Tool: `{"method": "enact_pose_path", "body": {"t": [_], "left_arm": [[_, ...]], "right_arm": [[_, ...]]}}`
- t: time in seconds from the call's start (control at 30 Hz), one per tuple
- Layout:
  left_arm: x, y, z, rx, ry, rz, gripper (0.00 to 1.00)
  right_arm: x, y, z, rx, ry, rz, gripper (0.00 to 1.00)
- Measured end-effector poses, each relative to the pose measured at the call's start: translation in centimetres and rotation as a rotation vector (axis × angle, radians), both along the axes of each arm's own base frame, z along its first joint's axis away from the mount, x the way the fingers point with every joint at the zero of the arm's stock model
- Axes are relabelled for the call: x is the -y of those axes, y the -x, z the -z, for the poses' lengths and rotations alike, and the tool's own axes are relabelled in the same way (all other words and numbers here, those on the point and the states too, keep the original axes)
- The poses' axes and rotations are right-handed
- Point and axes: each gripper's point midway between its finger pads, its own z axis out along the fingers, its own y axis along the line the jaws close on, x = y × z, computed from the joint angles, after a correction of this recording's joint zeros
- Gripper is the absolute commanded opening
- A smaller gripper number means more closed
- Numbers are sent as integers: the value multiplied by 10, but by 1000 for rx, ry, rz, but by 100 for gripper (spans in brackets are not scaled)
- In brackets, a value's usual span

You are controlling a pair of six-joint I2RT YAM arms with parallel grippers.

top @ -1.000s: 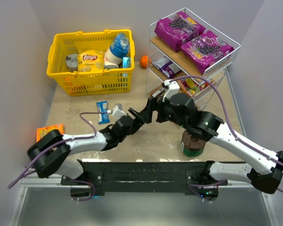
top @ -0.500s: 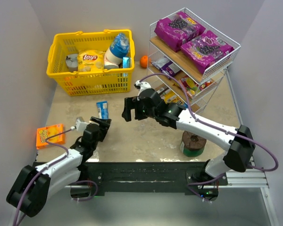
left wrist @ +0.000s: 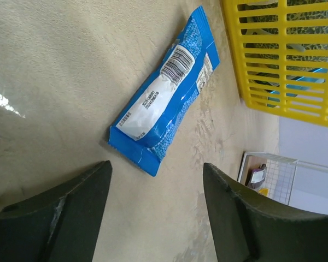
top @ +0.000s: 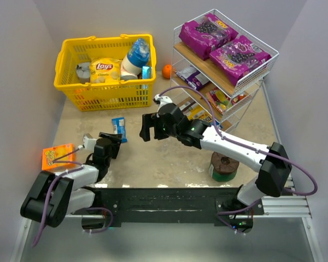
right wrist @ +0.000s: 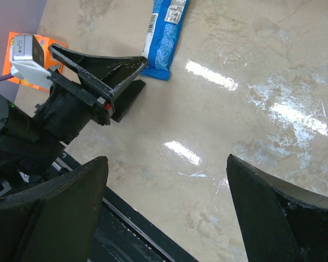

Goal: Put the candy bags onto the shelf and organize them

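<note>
Arms have parted. Your left tool (top: 116, 141) has drawn back and now aims, jaws apart and empty, at the blue candy bag (top: 118, 129), which lies on the desk (top: 169, 164) just in front of the yellow basket (top: 98, 93). Your right tool (top: 148, 127), also apart and empty, has left the shelf (top: 205, 64). I judge this bag is the next one to pick. Count: two large purple bags (top: 208, 31) on the shelf, right of the basket; one blue bag; one orange box (top: 57, 154).

With jaws spread wide, left gripper (top: 113, 141) hangs low and right gripper (top: 147, 126) higher, apart.
</note>
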Motion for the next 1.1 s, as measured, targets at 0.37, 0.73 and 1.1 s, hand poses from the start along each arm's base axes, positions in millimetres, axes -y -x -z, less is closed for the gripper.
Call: {"method": "enact_pose_path", "body": {"t": [0.37,0.73,1.1], "left_arm": [[3,-4,16,-31,2,24,32],[8,-20,14,-31,-7,34,38],[7,-22,23,-89,-35,30,0]], "right_arm": [[9,4,-27,40,-47,8,93],[14,7,-28,45,-47,14,93],[22,8,-42,71,-67,30,93]]}}
